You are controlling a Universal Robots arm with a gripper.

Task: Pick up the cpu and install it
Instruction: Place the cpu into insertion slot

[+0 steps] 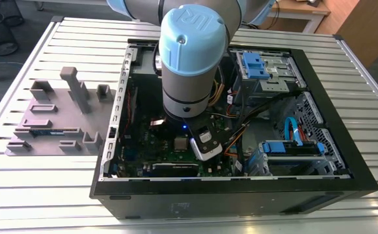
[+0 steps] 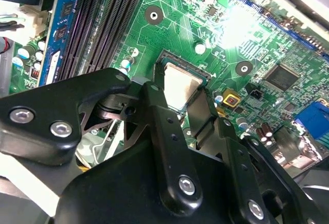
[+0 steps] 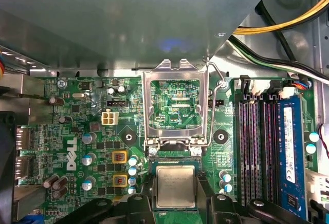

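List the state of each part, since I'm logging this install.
cpu: lying flat, metal top up, gripped on two sides.
gripper: shut on the cpu.
socket cover frame: flipped open.
memory stick: seated in its slot.
computer case: side panel off, inside exposed.

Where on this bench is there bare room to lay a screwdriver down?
Bare table slats: nearer the camera than the tray, and at the exterior view's right of the case. Inside the case it's crowded: fingers holding the cpu, cables, drives.
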